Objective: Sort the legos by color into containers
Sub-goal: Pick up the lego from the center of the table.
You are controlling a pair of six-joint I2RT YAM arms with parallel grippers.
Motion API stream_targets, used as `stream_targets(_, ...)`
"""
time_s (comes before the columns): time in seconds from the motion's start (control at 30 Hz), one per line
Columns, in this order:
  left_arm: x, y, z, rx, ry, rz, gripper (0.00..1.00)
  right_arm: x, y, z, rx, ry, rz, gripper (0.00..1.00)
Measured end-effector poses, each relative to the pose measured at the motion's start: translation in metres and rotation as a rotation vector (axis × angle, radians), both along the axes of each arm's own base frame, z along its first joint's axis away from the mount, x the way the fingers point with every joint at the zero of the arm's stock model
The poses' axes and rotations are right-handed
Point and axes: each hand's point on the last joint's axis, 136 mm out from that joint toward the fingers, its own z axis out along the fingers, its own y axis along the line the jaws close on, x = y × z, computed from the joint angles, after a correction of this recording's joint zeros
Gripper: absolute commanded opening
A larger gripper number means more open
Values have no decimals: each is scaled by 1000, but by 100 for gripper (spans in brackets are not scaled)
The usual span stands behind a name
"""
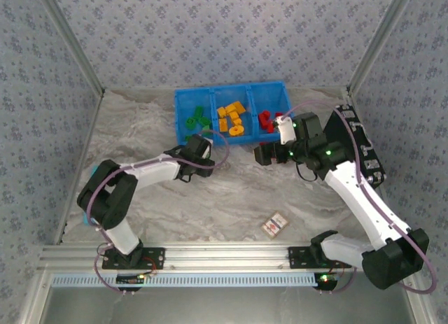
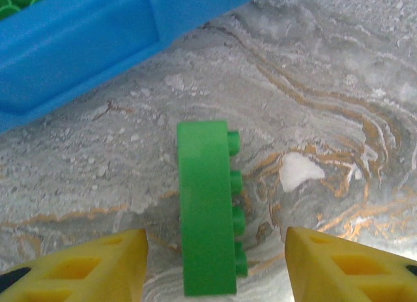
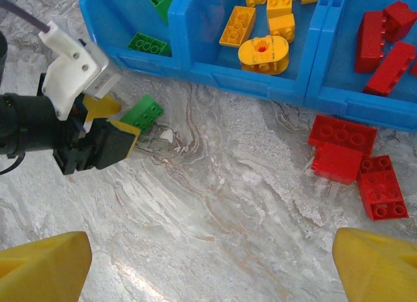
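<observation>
No text, label, brand or number can be read anywhere. A red-and-white card [image 1: 276, 224] lies at the near right of the table [image 1: 210, 198]; its print is too small to be made out.

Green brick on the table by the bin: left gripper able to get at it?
Probably yes. The green brick lies between the open fingers of the left gripper, a gap each side, nothing in between; the blue bin sits apart behind it.
</observation>
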Motion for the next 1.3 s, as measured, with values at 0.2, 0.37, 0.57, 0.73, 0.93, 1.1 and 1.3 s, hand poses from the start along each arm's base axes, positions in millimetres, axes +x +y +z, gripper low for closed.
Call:
stream_targets(0.2,14,-8,-10,37,3,-19,52,-6,-2,-7,-4,9,-1,97)
stream_targets(0.37,20,-10,-19,71,13,-31,44,-10,-4,-9,-5,11,-1,97)
stream_targets(0.57,22,-12,-26,77,28,-28,36,-13,-6,-14,-9,18,-2,97)
stream_targets(0.73,21,-11,-26,81,36,-23,31,-13,-11,-20,-15,33,-15,97)
stream_targets(0.93,20,-11,-26,83,38,-23,27,-11,-16,-22,-18,35,-30,97)
stream_targets(1.1,21,-10,-26,88,35,-20,23,-10,-18,-22,-18,35,-37,97)
stream_targets(1.3,18,-2,-21,120,43,-8,22,-10,-21,-27,-22,47,-48,98)
